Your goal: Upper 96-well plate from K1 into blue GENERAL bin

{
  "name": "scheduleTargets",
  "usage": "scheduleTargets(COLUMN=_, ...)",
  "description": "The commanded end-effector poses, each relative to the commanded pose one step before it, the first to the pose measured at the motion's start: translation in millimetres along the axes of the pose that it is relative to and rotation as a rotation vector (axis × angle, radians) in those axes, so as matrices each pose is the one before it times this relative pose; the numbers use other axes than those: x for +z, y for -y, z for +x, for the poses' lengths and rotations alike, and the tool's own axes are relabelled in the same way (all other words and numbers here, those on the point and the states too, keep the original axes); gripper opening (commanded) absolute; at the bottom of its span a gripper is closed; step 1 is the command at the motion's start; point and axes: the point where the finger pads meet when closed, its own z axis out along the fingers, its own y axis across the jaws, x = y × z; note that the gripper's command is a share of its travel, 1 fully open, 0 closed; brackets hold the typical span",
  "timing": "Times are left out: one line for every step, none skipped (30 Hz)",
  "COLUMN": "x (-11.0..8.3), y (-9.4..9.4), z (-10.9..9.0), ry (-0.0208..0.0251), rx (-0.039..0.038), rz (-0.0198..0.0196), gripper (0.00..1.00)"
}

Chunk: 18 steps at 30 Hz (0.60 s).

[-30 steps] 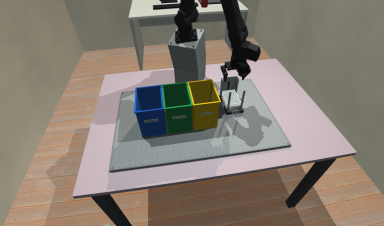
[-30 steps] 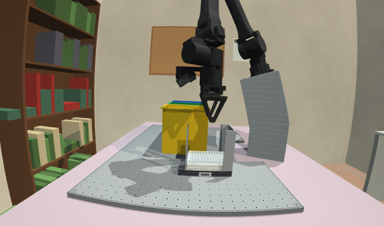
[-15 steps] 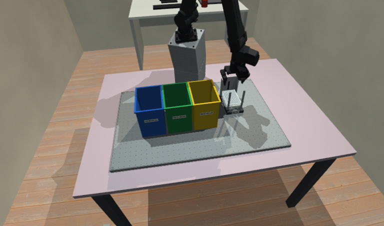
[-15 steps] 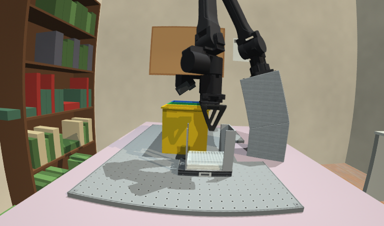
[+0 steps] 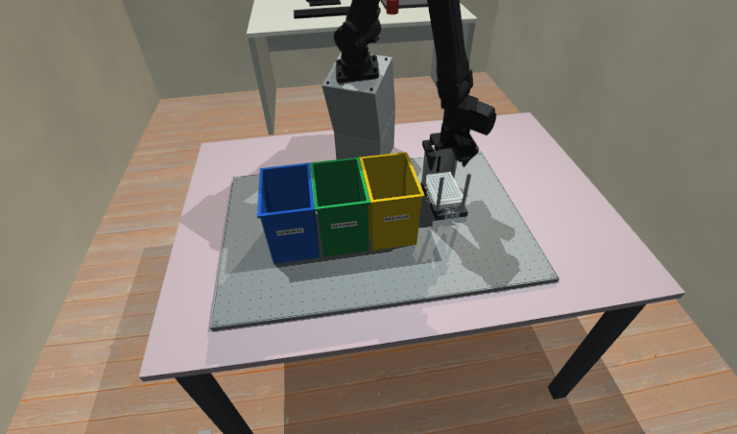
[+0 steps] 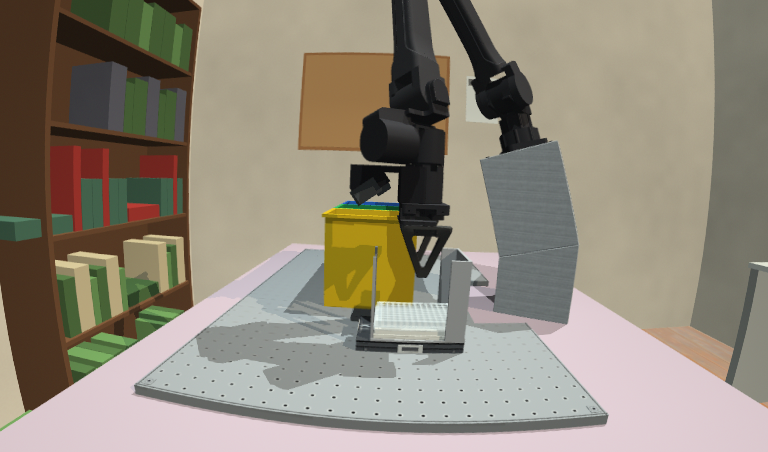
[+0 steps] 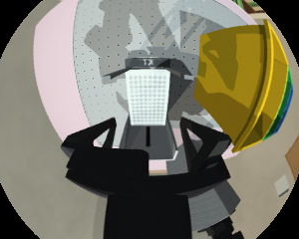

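Observation:
The stack rack K1 (image 5: 448, 198) stands on the grey perforated plate right of the yellow bin. It also shows in the exterior view (image 6: 410, 317) with thin posts and a grey back wall. The white 96-well plate (image 5: 443, 189) lies on top in the rack, also seen in the exterior view (image 6: 410, 317) and the wrist view (image 7: 149, 99). The lower plate is hidden beneath it. My gripper (image 6: 425, 260) is open and empty, hanging above the back of the rack, fingers pointing down. The blue GENERAL bin (image 5: 288, 212) stands upright at the left of the bin row.
A green bin (image 5: 341, 205) and a yellow bin (image 5: 392, 201) stand upright between the blue bin and the rack. The yellow bin (image 6: 362, 260) is close to the rack's left side. The grey arm pedestal (image 5: 359, 108) stands behind the bins.

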Motion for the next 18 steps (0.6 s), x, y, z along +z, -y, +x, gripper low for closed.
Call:
scheduleTargets(x=8.8, y=-2.5, z=-6.37, ry=0.00585, rx=0.00217, rz=-0.00671, gripper=1.0)
scheduleTargets(x=0.0, y=0.0, z=0.0, ry=0.0, rx=0.0, rz=0.0, gripper=1.0)
scheduleTargets(x=0.68, y=-2.94, z=3.28, ry=0.00033, rx=-0.01305, rz=-0.00204, gripper=1.0)
scheduleTargets(x=1.95, y=0.55, z=-1.24, ry=0.00041, rx=0.00386, rz=0.00001, gripper=1.0)
scheduleTargets(x=2.19, y=1.85, z=-0.94, ry=-0.00082, rx=0.00567, rz=0.00177, gripper=1.0)
scheduleTargets(x=1.98, y=1.15, z=-0.49, ry=-0.00049, rx=0.00327, rz=0.00118, gripper=1.0)
scheduleTargets(x=1.7, y=0.11, z=0.16, ry=-0.00026, rx=-0.00007, rz=0.00008, gripper=1.0)
scheduleTargets(x=1.7, y=0.11, z=0.16, ry=-0.00026, rx=-0.00006, rz=0.00007, gripper=1.0)
scheduleTargets(x=1.7, y=0.12, z=0.16, ry=-0.00023, rx=-0.00006, rz=0.00011, gripper=1.0)
scheduleTargets(x=1.7, y=0.13, z=0.15, ry=-0.0002, rx=-0.00006, rz=0.00015, gripper=1.0)
scheduleTargets(x=1.51, y=-0.52, z=0.55, ry=0.00011, rx=-0.00224, rz=-0.00038, gripper=1.0)
scheduleTargets(x=1.52, y=-0.5, z=0.54, ry=0.00006, rx=-0.00214, rz=-0.0004, gripper=1.0)
scheduleTargets(x=1.69, y=0.1, z=0.16, ry=-0.0002, rx=-0.00011, rz=0.00011, gripper=1.0)
scheduleTargets(x=1.88, y=0.8, z=-0.27, ry=-0.00044, rx=0.00218, rz=0.00076, gripper=1.0)
scheduleTargets(x=1.87, y=0.76, z=-0.25, ry=-0.00036, rx=0.002, rz=0.00079, gripper=1.0)
scheduleTargets(x=1.69, y=0.13, z=0.13, ry=-0.00012, rx=-0.00006, rz=0.00023, gripper=1.0)
scheduleTargets(x=1.69, y=0.12, z=0.15, ry=-0.0002, rx=-0.00006, rz=0.00013, gripper=1.0)
scheduleTargets(x=0.0, y=0.0, z=0.0, ry=0.0, rx=0.0, rz=0.0, gripper=1.0)
